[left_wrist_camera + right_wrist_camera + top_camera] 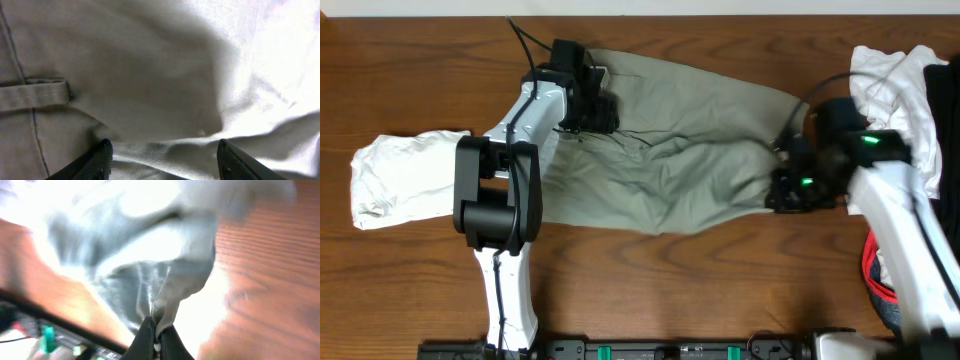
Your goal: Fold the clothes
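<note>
The right pincer (156, 331) pinches only a thin fold at the right end of the large khaki-beige trousers (670, 150) spread across the brown wooden bench (720, 290), and the left pincer (163, 152) hangs spread above them, so a pull may free the cloth.

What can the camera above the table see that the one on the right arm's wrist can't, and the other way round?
Only the overhead view: the whole khaki garment spread out, the left gripper over its far edge, a white cloth beside it, and a pile of clothes at the other end.
Only the right wrist view: up close, a fold of fabric pinched in the shut right gripper.
Both: the khaki garment, the right gripper and the wooden table.
</note>
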You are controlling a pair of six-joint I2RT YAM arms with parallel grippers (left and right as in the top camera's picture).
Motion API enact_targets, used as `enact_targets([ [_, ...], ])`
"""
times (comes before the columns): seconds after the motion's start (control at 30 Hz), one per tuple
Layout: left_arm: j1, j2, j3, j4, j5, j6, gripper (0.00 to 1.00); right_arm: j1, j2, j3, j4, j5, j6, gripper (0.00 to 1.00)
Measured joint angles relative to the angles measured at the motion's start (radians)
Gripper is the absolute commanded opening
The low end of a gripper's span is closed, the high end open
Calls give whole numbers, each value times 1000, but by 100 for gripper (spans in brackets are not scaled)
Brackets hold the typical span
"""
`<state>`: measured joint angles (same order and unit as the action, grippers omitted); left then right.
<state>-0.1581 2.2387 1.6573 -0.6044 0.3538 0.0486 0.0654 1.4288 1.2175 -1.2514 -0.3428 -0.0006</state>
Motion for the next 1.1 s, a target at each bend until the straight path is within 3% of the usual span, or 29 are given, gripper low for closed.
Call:
enact_targets([
  [0.13, 0, 0, 0, -2, -1, 0, 68, -15, -163, 113, -136, -1, 51, 3],
  [0.3, 0, 0, 0, -7, -2, 0, 68, -18, -267, 128, -240, -1, 115, 5],
  [0.4, 0, 0, 0, -8, -2, 0, 68, -18, -273, 128, -309, 9, 138, 21],
  [0.6, 0, 0, 2, -13, -3, 0, 68, -22, -272, 128, -321, 89, 158, 41],
  [0.73, 0, 0, 4, -19, -9, 0, 68, -22, -270, 128, -241, 145, 166, 43],
  [0.83, 0, 0, 4, -21, -10, 1, 68, -22, -250, 128, -137, 170, 163, 36],
  [0.9, 0, 0, 4, -21, -10, 1, 68, -22, -219, 128, -74, 178, 142, 17],
  [0.97, 0, 0, 4, -23, -11, 1, 68, -22, -167, 128, -39, 167, 126, 8],
  [1.1, 0, 0, 5, -26, -13, 1, 68, -19, -23, 127, -32, 84, 77, 1],
])
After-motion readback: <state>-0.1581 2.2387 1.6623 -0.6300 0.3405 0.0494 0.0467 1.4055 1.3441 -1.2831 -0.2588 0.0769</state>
